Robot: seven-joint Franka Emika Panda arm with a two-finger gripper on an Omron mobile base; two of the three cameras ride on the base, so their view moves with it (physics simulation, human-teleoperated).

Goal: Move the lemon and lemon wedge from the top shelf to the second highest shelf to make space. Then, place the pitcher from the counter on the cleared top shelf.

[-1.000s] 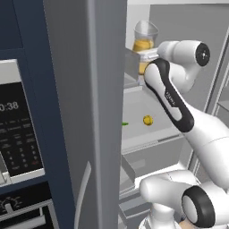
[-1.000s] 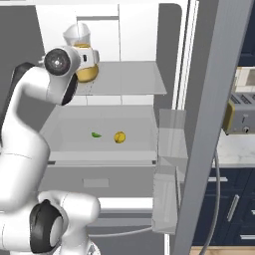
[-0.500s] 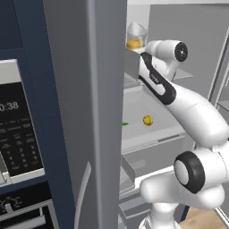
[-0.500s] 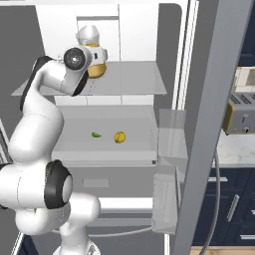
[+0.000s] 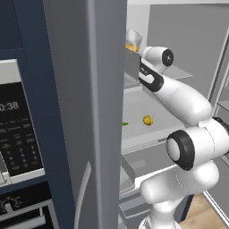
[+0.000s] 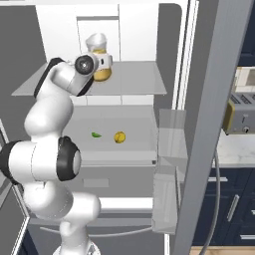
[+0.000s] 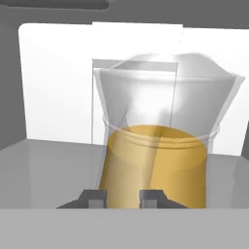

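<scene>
- On the second highest shelf (image 6: 79,144), toward its front edge, we see the lemon wedge (image 6: 96,134) left of the lemon (image 6: 119,137); that step looks done.
- Our hand (image 7: 123,197) pinches the pitcher (image 6: 99,56), upright with its long axis vertical, over the top shelf (image 6: 134,79) around the middle of its depth; releasing remains.

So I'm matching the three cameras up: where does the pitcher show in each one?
Left base view: pitcher at top centre, just past the fridge door's edge.
Right base view: pitcher upper left, on the top shelf.
Hand view: pitcher centre, close up.
Shared landmark: the lemon one shelf down in both base views.
</scene>
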